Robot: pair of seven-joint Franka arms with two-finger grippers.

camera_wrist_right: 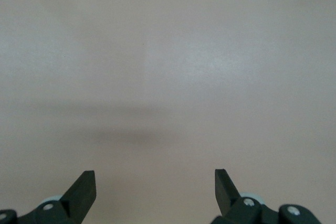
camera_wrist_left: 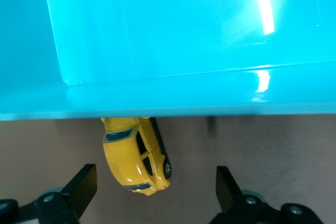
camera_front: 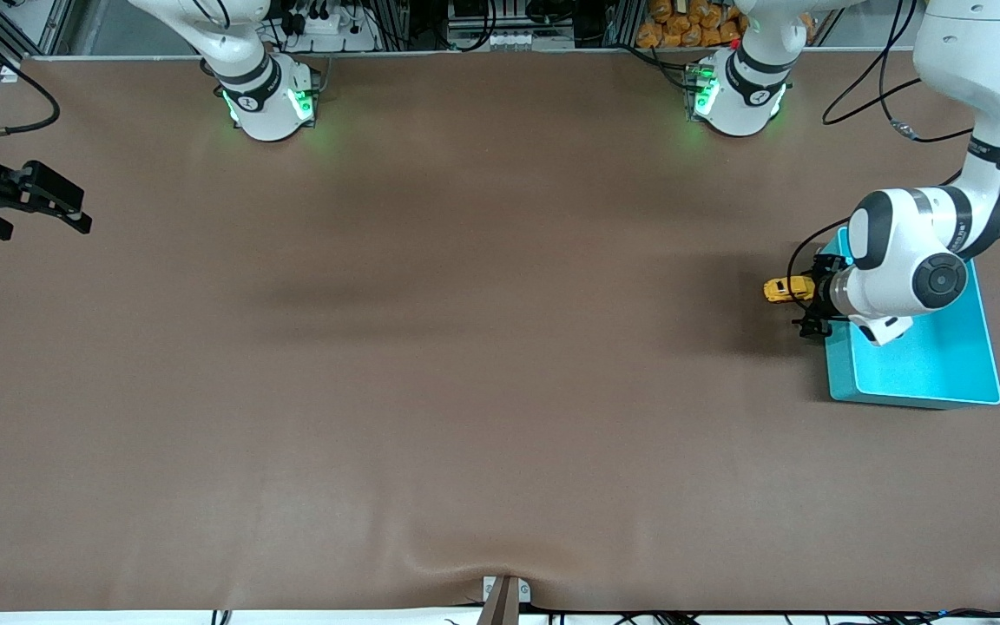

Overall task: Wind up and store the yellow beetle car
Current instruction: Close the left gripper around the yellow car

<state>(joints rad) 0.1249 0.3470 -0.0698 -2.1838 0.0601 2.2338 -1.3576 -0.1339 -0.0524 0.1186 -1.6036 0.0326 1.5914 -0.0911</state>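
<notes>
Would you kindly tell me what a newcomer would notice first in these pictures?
The bright teal plastic bin at the left arm's end of the brown table stands out. The tiny yellow beetle toy car lies on the table beside it, under the open left tool. The open right tool waits over the table's right-arm end.

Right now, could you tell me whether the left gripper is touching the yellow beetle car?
Apart. The left wrist view shows the left gripper open, bare table between each finger and the yellow beetle car.
</notes>
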